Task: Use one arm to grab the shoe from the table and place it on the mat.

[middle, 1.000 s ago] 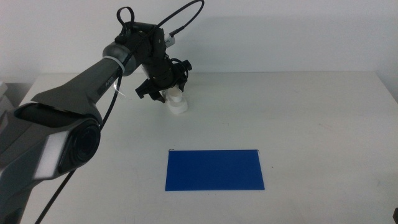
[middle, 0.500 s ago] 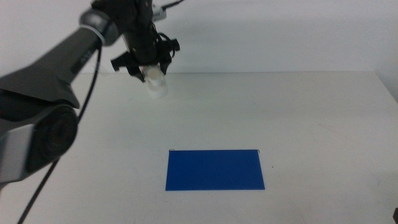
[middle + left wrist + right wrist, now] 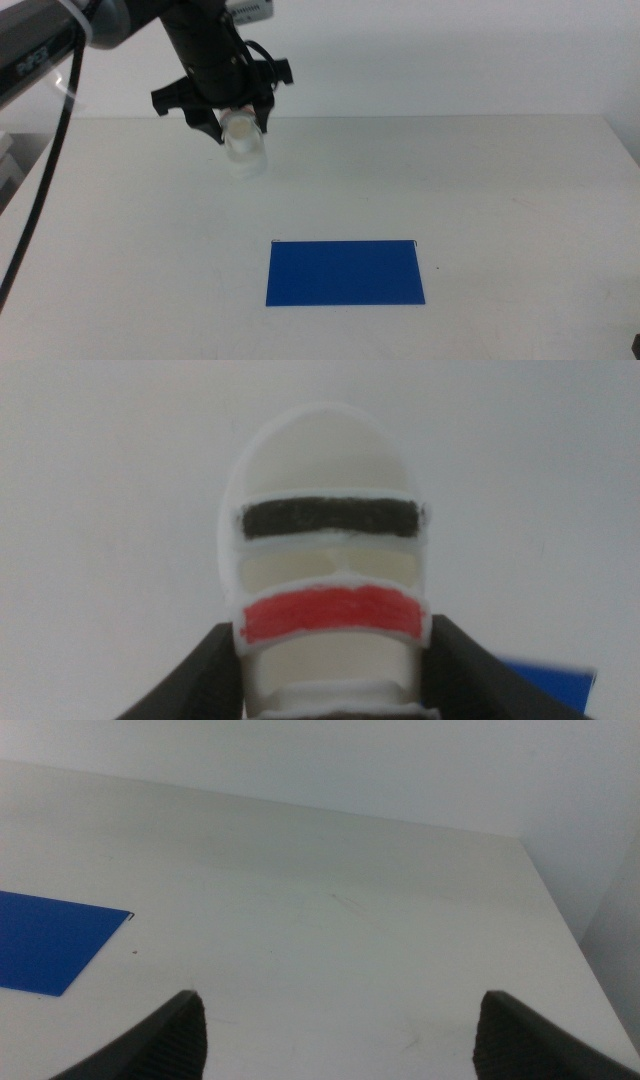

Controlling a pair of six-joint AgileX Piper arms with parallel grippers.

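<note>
The white shoe (image 3: 244,147) hangs in the air above the table's (image 3: 500,190) far left part, toe down, with my left gripper (image 3: 238,125) shut on it. In the left wrist view the shoe (image 3: 328,575) shows its black and red straps between the two dark jaws, which press on its sides. The deep-blue mat (image 3: 345,272) lies flat near the table's front centre, well below and to the right of the shoe; a corner of the mat (image 3: 555,682) shows in the left wrist view. My right gripper (image 3: 335,1030) waits open over the table's right side, with the mat (image 3: 45,940) in its view.
The left arm (image 3: 60,45) reaches in from the upper left with its black cable (image 3: 40,200) hanging down. A white wall rises behind the table's far edge.
My left gripper has lifted the shoe off the table and carried it up and a little left, then slightly nearer. The arm has swung upward out of most of the view.
</note>
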